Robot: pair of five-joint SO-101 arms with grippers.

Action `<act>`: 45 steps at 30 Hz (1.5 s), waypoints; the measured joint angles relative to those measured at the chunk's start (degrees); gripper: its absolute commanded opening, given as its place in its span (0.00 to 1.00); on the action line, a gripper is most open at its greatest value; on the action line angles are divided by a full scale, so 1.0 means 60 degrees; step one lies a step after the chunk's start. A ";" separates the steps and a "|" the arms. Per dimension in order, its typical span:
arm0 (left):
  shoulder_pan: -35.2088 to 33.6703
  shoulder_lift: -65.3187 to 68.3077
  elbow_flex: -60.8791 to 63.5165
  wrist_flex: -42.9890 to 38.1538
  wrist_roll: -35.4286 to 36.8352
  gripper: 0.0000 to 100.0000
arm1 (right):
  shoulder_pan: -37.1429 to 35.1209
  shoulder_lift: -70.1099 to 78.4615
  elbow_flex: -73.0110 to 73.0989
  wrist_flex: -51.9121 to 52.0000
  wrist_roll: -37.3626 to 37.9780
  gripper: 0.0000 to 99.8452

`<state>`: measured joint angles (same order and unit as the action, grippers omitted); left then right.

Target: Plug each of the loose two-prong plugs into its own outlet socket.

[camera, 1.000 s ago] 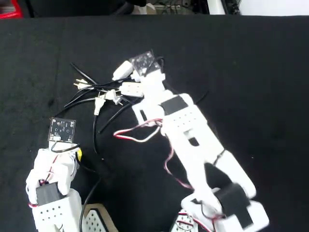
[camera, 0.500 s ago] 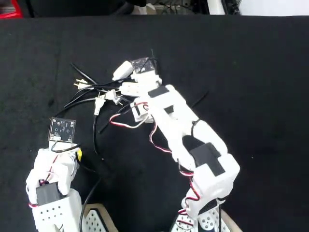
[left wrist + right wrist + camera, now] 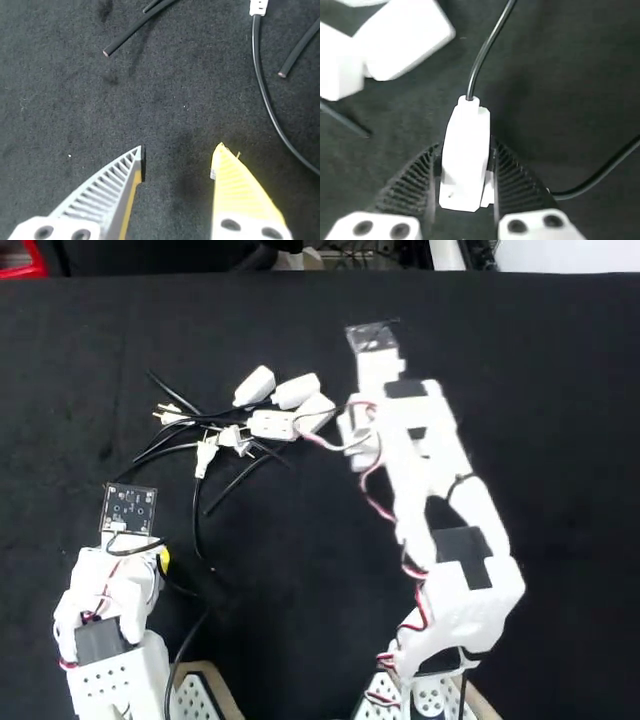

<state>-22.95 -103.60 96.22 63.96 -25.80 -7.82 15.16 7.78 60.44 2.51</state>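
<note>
Several white outlet sockets [image 3: 297, 392] lie bunched at the middle back of the black table, with loose two-prong plugs [image 3: 207, 452] on black cables just to their left. The right arm [image 3: 420, 440] stands to the right of the bunch. In the right wrist view my right gripper [image 3: 465, 150] is shut on a white outlet socket, whose black cable [image 3: 490, 45] runs away from it, and two outlet blocks [image 3: 402, 37] lie just beyond. At the front left, my left gripper [image 3: 177, 150] hangs open over bare cloth.
Black cables [image 3: 200, 510] trail from the plugs toward the front edge between the two arms. In the left wrist view, cut cable ends [image 3: 125, 41] and a curved cable [image 3: 265, 100] lie ahead of the open fingers. The table's right half is bare black cloth [image 3: 560, 420].
The right arm has swung right and back, off the outlet bunch, uncovering more white outlets. The left arm has not moved.
</note>
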 measured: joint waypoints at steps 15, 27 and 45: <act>0.1963 0.0469 -0.1495 -0.1363 -0.0733 0.32 | 0.0337 -0.0147 -0.1993 0.3004 0.0718 0.26; 0.4205 0.6784 -0.4278 -0.4967 -0.3209 0.32 | 0.2374 -0.1582 -0.2535 0.5319 0.1187 0.11; 0.4571 1.7714 -1.1223 -0.6740 -0.6271 0.29 | 0.6388 -0.2989 0.2930 0.1158 0.7839 0.11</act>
<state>4.48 2.68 28.88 23.52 -63.43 30.51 -2.77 25.36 67.38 49.54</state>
